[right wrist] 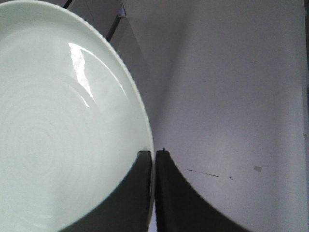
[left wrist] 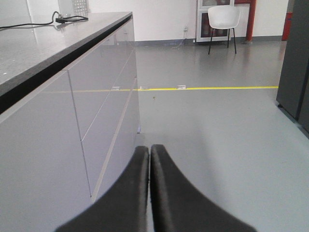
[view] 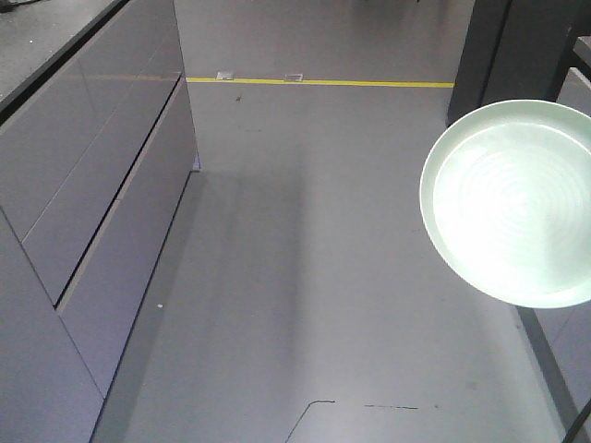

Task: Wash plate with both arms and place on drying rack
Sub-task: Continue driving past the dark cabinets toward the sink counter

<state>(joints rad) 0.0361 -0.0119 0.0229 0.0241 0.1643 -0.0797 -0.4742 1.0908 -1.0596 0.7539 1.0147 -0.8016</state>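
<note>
the plate (view: 512, 203), pale mint green with faint concentric rings, hangs in the air over the grey floor (view: 323, 277) at the right edge of the front view, cut off by the frame on its right side and touching no surface. in the right wrist view the same plate (right wrist: 63, 121) fills the left half, glossy with a bright streak of reflected light, and its rim runs down into the narrow slit of the right tool (right wrist: 153, 153), whose two dark fingers (right wrist: 174, 193) are clamped on that rim from either side. the right wrist points forward and slantingly down at the floor, so the plate stands tilted rather than flat. the left tool (left wrist: 149, 150) holds nothing: its black fingers (left wrist: 128, 193) are pressed together with only a hairline between them, and it points level and forward, high above the floor, just beside the grey drawer fronts (left wrist: 96, 111). above those fronts the dark-edged counter surface (left wrist: 53, 38) carries a black cable (left wrist: 29, 24) near its far left corner. a yellow line (left wrist: 207, 88) crosses the floor ahead, a white chair (left wrist: 223, 19) stands by the far wall, and a dark cabinet (left wrist: 294, 63) sits at the right edge.
</note>
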